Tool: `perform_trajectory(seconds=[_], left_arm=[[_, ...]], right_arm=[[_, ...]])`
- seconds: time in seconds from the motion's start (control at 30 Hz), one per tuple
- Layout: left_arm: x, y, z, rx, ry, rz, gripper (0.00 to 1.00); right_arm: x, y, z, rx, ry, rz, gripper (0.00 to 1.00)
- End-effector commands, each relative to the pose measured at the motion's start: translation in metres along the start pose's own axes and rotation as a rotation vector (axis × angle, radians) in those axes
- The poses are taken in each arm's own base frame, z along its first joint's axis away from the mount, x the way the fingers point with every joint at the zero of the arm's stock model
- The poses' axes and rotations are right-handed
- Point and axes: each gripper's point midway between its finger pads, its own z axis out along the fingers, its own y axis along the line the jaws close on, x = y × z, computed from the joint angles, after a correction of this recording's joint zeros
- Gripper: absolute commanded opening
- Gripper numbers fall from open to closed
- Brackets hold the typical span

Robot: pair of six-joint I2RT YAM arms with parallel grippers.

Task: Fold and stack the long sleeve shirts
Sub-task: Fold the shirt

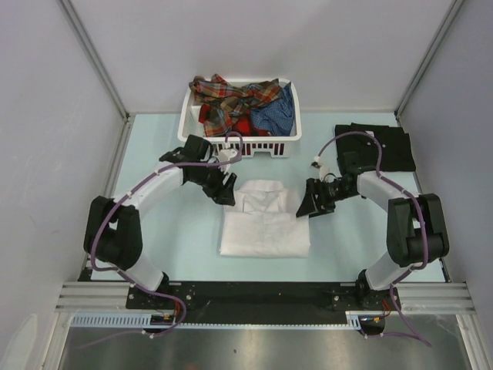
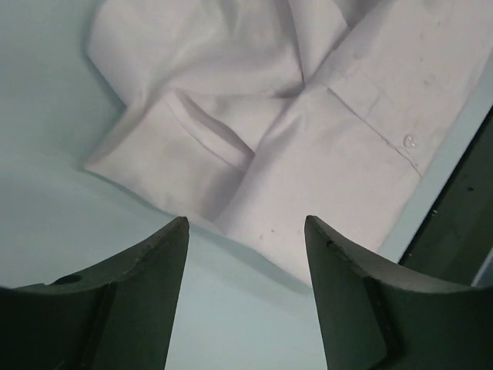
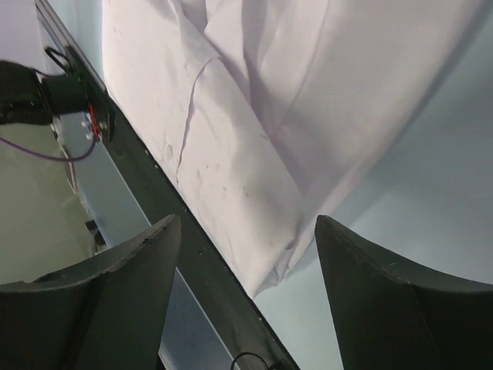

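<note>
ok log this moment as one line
left gripper open beside white shirt | right gripper open on its other side | white shirt folded, centre | black shirt folded, far right | basket holds plaid and blue shirts

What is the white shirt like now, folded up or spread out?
Folded. The white shirt lies on the table as a neat rectangle, collar at the far end, with no sleeves sticking out.

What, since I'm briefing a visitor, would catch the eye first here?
A partly folded white shirt lies mid-table, flanked by the open left gripper and open right gripper. Behind it a white basket holds plaid shirts and a blue shirt; a black shirt lies far right.
</note>
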Motion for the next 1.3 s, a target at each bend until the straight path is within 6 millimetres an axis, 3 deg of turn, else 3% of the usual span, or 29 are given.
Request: perform_trajectory(seconds=[0.0, 0.07, 0.17, 0.33, 0.4, 0.63, 0.73, 0.83, 0.87, 0.9, 0.93, 1.0, 1.1, 1.17, 1.27], left_arm=[[0.046, -0.009, 0.027, 0.055, 0.128, -0.292, 0.67], [0.058, -0.008, 0.031, 0.069, 0.176, -0.35, 0.65], [0.084, -0.011, 0.04, 0.107, 0.259, -0.404, 0.56], [0.122, -0.018, 0.046, 0.145, 0.419, -0.45, 0.2], [0.133, -0.019, 0.043, 0.147, 0.472, -0.444, 0.12], [0.157, -0.031, 0.018, 0.133, 0.561, -0.384, 0.02], [0.155, -0.033, 0.013, 0.134, 0.55, -0.361, 0.02], [0.152, -0.035, 0.009, 0.148, 0.532, -0.346, 0.04], [0.149, -0.036, 0.006, 0.146, 0.524, -0.338, 0.07], [0.144, -0.036, 0.004, 0.156, 0.496, -0.337, 0.12], [0.138, -0.034, 0.0, 0.166, 0.462, -0.306, 0.19], [0.107, -0.026, -0.014, 0.148, 0.32, -0.226, 0.37], [0.058, -0.03, -0.037, 0.148, 0.114, 0.038, 0.58], [0.038, -0.039, -0.043, 0.176, 0.022, 0.198, 0.73], [0.033, -0.057, -0.031, 0.209, 0.032, 0.364, 0.75]], right_arm=[[0.01, -0.005, 0.026, 0.018, 0.079, -0.101, 0.72], [0.009, -0.004, 0.037, 0.021, 0.108, -0.119, 0.59], [0.017, -0.019, 0.051, 0.062, 0.159, -0.11, 0.39], [0.052, -0.024, 0.069, 0.083, 0.295, -0.116, 0.09], [0.057, -0.017, 0.076, 0.092, 0.335, -0.141, 0.07], [0.082, 0.021, 0.083, 0.042, 0.482, -0.112, 0.0], [0.101, 0.034, 0.081, 0.015, 0.545, -0.074, 0.0], [0.096, 0.04, 0.077, 0.021, 0.521, -0.098, 0.03], [0.094, 0.042, 0.076, 0.024, 0.514, -0.09, 0.11], [0.092, 0.044, 0.074, 0.022, 0.506, -0.086, 0.34], [0.085, 0.043, 0.069, 0.018, 0.482, -0.068, 0.45], [0.071, 0.047, 0.057, 0.015, 0.427, -0.074, 0.62], [0.036, 0.052, 0.028, -0.013, 0.271, -0.104, 0.69], [0.005, 0.057, 0.015, -0.054, 0.135, -0.148, 0.73], [-0.041, 0.077, 0.014, -0.123, -0.013, -0.232, 0.72]])
